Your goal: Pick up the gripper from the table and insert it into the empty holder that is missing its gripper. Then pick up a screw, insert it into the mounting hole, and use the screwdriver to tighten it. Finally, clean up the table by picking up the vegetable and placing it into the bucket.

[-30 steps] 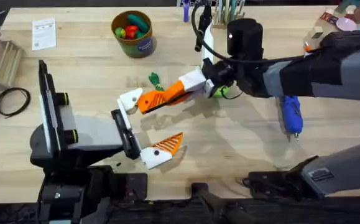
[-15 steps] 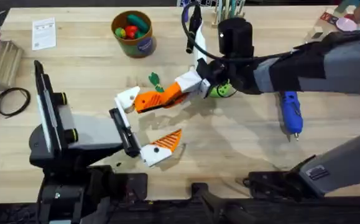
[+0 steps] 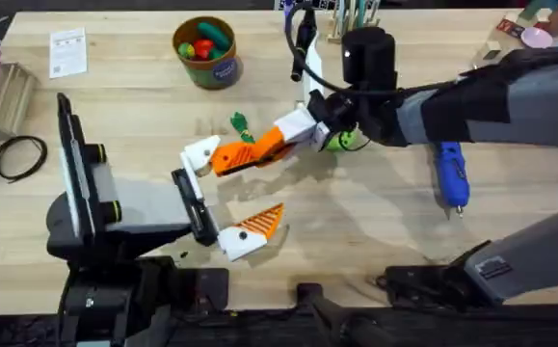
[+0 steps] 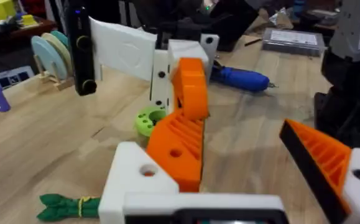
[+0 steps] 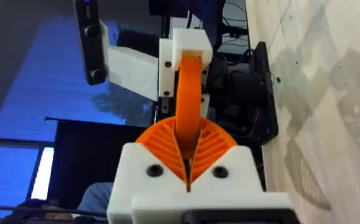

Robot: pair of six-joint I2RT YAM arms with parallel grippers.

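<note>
Looking at your right gripper (image 3: pixel 277 138), it's clamped on the orange gripper (image 3: pixel 245 152), pressing it against the holder (image 3: pixel 201 154) mid-table. Your left gripper (image 3: pixel 230 202) sits spread open there. The vegetable (image 3: pixel 241 125) lies just behind, the screwdriver (image 3: pixel 451 175) well to the right.

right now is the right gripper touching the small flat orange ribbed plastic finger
Touching. The right wrist view shows the right gripper's orange-padded fingers closed on the small flat orange ribbed plastic finger, which stands pinched between them.
</note>
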